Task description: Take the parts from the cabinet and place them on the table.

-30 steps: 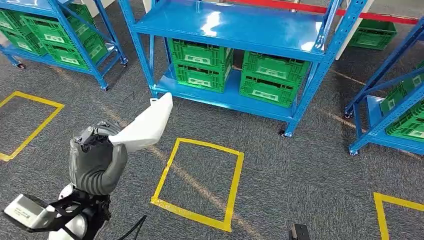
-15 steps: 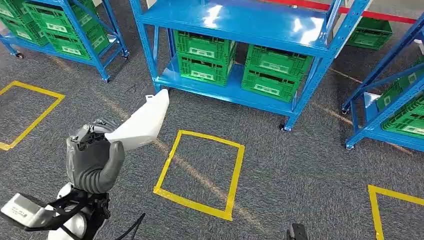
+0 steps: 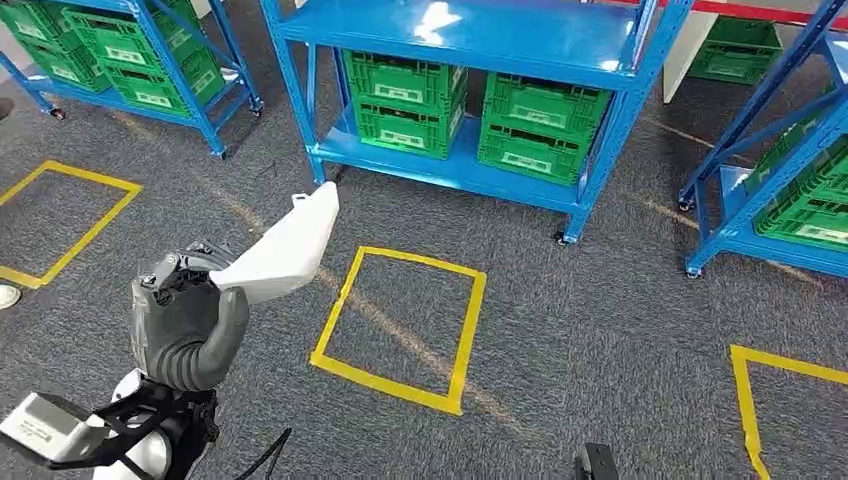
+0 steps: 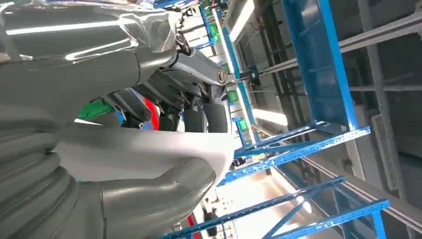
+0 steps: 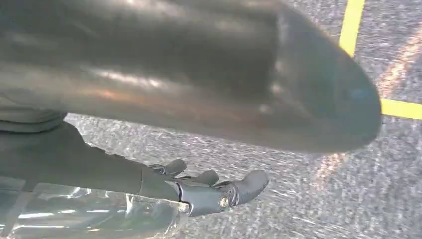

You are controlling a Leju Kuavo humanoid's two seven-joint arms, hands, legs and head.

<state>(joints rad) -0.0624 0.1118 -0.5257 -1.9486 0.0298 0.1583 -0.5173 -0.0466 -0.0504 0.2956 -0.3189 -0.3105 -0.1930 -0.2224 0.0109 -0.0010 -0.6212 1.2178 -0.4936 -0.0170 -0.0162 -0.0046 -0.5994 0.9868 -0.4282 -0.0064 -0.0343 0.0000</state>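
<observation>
My left hand (image 3: 185,320) is raised at the lower left of the head view and grips a long white plastic part (image 3: 280,250) that sticks up and forward from it. In the left wrist view the same white part (image 4: 144,152) lies between the thick grey thumb and the dark fingers (image 4: 199,107) of that hand. My right hand (image 5: 209,191) hangs low over the grey carpet in the right wrist view, its fingers spread, holding nothing.
A blue shelving rack (image 3: 470,40) with green crates (image 3: 405,100) on its lower shelf stands ahead. More blue racks with green crates stand at the far left (image 3: 120,60) and right (image 3: 790,190). Yellow tape squares (image 3: 400,325) mark the grey carpet.
The whole scene has shifted between frames: the camera has moved, the racks sliding up and slightly left. My left hand keeps its grip on the white part.
</observation>
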